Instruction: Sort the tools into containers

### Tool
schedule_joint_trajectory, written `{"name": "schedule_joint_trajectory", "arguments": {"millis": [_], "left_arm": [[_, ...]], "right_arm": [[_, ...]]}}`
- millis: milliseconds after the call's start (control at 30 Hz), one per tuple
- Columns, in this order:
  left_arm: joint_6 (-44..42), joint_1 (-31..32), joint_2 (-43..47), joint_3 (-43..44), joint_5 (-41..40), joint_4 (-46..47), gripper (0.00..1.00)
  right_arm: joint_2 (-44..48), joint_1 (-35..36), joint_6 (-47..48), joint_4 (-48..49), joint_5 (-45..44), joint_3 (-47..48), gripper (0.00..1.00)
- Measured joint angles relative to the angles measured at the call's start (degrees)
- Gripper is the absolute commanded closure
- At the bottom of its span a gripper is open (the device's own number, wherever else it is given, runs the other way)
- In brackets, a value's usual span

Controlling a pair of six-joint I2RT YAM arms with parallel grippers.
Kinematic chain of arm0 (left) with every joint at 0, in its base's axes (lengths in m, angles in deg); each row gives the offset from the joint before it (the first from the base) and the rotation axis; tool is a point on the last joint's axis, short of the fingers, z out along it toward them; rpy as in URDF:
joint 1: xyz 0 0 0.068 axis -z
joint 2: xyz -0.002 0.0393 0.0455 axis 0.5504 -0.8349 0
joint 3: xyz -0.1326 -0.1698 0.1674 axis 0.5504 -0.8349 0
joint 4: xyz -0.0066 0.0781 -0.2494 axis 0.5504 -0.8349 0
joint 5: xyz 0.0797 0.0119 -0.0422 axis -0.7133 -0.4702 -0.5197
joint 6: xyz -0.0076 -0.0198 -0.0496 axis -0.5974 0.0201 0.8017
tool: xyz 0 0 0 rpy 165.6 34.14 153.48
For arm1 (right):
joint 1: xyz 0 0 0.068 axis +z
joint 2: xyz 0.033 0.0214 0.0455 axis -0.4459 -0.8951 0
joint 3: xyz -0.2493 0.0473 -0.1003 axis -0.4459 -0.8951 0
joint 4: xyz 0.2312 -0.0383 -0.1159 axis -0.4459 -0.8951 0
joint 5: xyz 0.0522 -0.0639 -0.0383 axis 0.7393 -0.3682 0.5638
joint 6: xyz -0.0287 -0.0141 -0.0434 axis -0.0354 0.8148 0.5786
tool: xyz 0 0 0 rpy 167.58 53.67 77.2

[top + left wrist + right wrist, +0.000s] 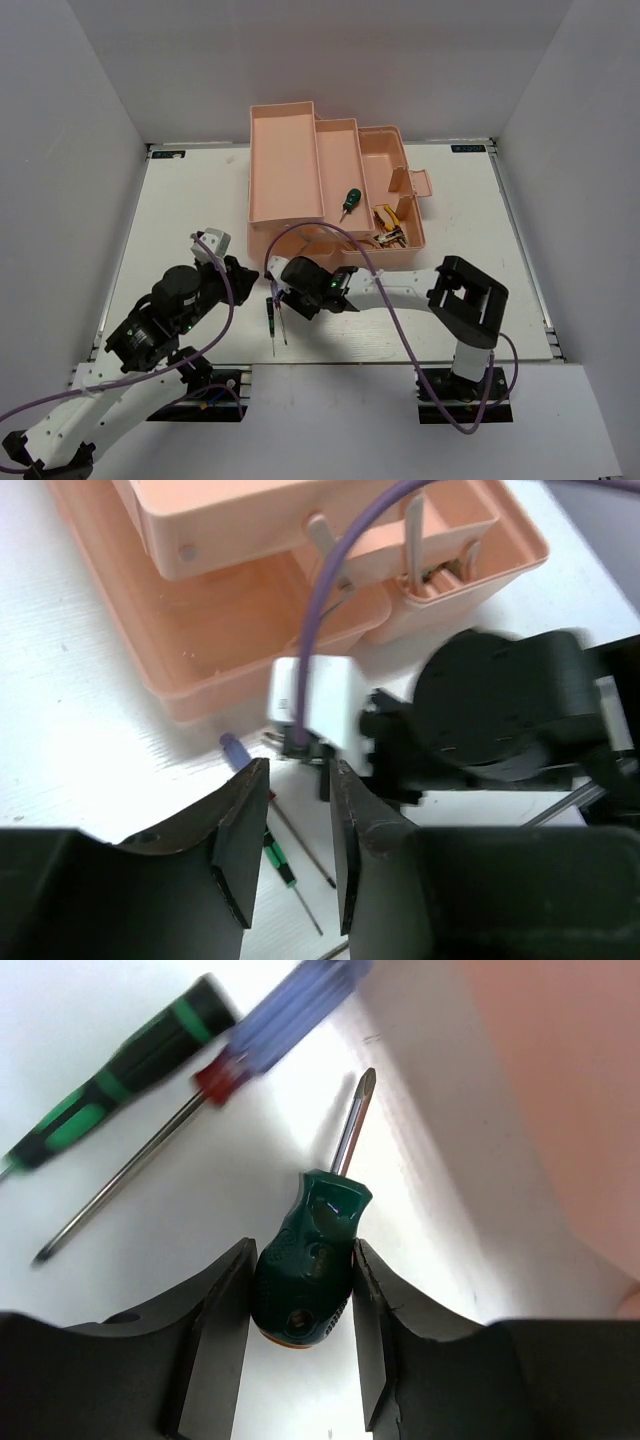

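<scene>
Top external view showed one peach-pink toolbox (285, 160) standing open at the far middle of the table (190, 200), with both arms reaching in toward its near wall. The right arm (395, 290) was the nearer to the work. Its jaws stood one on each side of the handle of a dark green screwdriver (305, 1280) that lay on the table, its long axis running straight away from the wrist, tip foremost, the toolbox wall just beside. They already pressed the handle. The left arm (170, 300) hung close by, its jaws narrowly parted and empty.

Yellow-handled pliers (388, 225) lay in the toolbox, seemingly two. Screwdrivers numbered four: another dark green one (348, 203) in the toolbox, the one between the jaws, plus a green-and-black one (110, 1085) and a blue one (290, 1000) on the table beyond.
</scene>
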Motion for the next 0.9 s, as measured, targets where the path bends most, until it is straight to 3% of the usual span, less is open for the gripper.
{"name": "schedule_joint_trajectory", "arguments": {"millis": [100,233,400,900], "left_arm": [[1.2,0.0,-2.3,0.9,-0.9,-1.9,0.61],[3.9,0.0,-6.0,2.4,-2.9,-5.2,0.51],[7.3,0.0,-8.6,3.0,-4.6,-8.9,0.46],[12.0,0.0,-17.1,0.0,-4.6,-6.9,0.45]], "right_arm": [[3.7,-0.1,2.2,-2.1,3.6,-1.2,1.00],[8.6,-0.4,6.3,-5.8,9.5,-1.3,1.00],[15.4,-1.1,11.4,-10.3,13.9,-2.6,1.00],[33.7,-8.7,22.5,-18.4,12.4,-9.1,1.00]]}}
